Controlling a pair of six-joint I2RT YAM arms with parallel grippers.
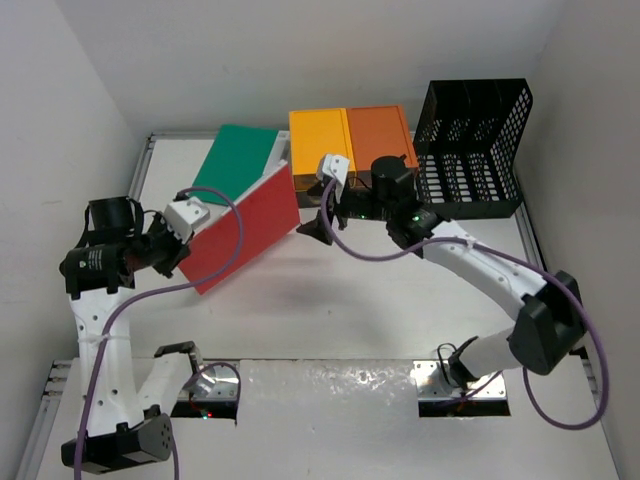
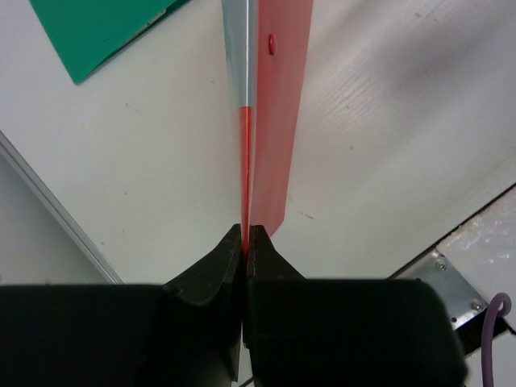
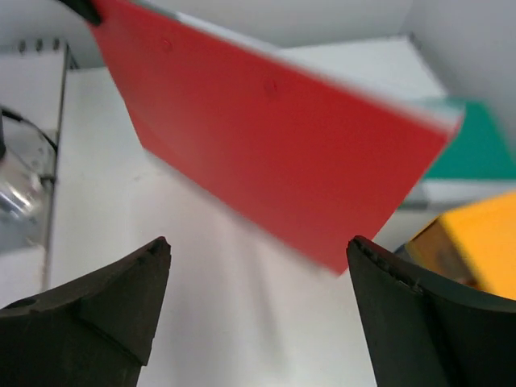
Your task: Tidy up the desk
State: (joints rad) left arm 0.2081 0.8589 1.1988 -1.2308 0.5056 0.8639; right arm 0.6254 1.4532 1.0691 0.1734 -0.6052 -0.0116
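Two tools met mid-handover, we judged: left tool [image 2: 244, 235] clamped the red folder [image 1: 245, 228] above the counter [image 1: 400, 320], right tool [image 3: 258, 266] gaped wide facing it, needing next to grip its free edge.

The left pincer [image 1: 186, 262] grips the near-left corner of a red folder [image 1: 250, 228], which tilts above the white bench [image 1: 330, 310]. A green folder [image 1: 236, 158] lies behind it. The right pincer [image 1: 320, 228] hangs spread beside the red folder's right edge, before a yellow-and-orange box [image 1: 345, 138]. A black rack [image 1: 475, 150] stands to the box's right.
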